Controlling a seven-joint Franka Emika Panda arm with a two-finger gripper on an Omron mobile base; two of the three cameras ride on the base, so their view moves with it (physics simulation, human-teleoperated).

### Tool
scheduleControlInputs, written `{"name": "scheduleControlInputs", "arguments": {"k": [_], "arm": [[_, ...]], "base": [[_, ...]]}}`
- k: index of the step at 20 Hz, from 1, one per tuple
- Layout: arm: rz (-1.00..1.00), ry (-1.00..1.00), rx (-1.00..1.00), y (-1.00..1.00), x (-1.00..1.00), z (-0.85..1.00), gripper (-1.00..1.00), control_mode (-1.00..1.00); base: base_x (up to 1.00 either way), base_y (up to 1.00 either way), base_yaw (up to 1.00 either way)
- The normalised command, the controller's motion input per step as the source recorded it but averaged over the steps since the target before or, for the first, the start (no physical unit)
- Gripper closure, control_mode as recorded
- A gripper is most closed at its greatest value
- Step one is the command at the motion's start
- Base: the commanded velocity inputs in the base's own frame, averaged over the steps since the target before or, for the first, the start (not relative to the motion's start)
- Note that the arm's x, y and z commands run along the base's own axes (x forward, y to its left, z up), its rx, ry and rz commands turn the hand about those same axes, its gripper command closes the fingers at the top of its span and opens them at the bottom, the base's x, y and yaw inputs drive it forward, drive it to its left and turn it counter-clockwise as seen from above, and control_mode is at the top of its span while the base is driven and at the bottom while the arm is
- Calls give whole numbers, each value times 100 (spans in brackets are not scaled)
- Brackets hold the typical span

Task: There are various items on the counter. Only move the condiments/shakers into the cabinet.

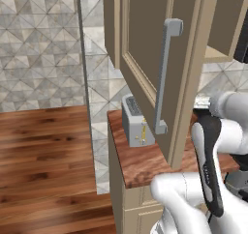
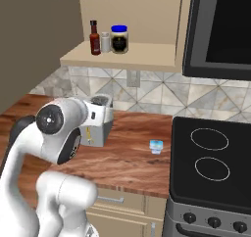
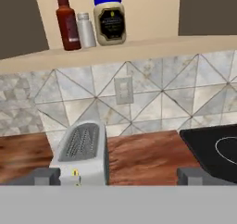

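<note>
The cabinet (image 2: 142, 57) stands open, its door (image 1: 160, 68) swung out to the left. On its lowest shelf (image 3: 152, 45) the dark red sauce bottle (image 3: 67, 21) (image 2: 94, 37), the pale grey shaker (image 3: 85, 29) (image 2: 105, 42) and the blue-lidded jar (image 3: 109, 18) (image 2: 119, 39) stand upright in a row. My gripper (image 3: 122, 177) is open, its fingertips (image 3: 46, 177) far apart with nothing between them. It sits high over the counter (image 3: 143, 158), below and well back from the shelf.
A silver toaster (image 2: 100, 118) (image 3: 83, 153) stands on the counter (image 2: 132, 153) by the tiled wall. A small blue-and-white thing (image 2: 156, 146) lies near the black stove (image 2: 211, 167). A dark microwave (image 2: 220, 30) hangs right of the shelf. The door's bar handle (image 1: 164, 78) juts toward me.
</note>
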Motion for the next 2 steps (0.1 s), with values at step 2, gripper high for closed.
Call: {"name": "scheduleControlInputs", "arguments": {"k": [2], "arm": [[0, 33, 0, 2, -100, -84, -100, -100]], "base": [[0, 0, 0]]}}
